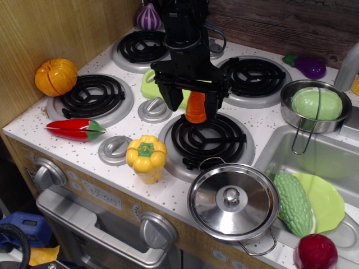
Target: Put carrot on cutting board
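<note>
Most of the cutting board was hidden behind the gripper & arm; only its left end and a part between the jaws were seen. The carrot's top was covered by the jaws. A red ball at the front-right corner was cut off by the bottom edge.
</note>
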`<state>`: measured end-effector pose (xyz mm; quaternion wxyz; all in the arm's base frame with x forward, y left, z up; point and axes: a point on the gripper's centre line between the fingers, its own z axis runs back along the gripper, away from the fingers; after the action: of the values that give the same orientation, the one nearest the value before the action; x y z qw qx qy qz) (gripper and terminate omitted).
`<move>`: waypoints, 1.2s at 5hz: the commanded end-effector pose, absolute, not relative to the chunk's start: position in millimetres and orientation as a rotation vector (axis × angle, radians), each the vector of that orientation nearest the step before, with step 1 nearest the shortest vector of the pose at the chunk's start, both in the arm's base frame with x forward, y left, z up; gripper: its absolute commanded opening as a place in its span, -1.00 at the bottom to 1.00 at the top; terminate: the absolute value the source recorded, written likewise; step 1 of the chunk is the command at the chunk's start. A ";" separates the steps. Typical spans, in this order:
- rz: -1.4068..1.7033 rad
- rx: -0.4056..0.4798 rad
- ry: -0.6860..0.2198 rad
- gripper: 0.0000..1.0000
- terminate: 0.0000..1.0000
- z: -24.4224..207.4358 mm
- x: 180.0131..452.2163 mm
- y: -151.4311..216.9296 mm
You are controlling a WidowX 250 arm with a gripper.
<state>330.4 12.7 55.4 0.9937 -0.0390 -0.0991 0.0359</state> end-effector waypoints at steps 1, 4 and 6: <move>0.048 -0.057 -0.286 1.00 -1.00 65.0 349.2 25.9; 0.018 -0.040 -0.329 -1.00 -1.00 56.4 361.9 34.8; 0.007 -0.063 -0.272 -1.00 -1.00 67.9 357.7 34.8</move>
<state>354.2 34.8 55.6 0.9941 -0.0220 -0.1062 -0.0095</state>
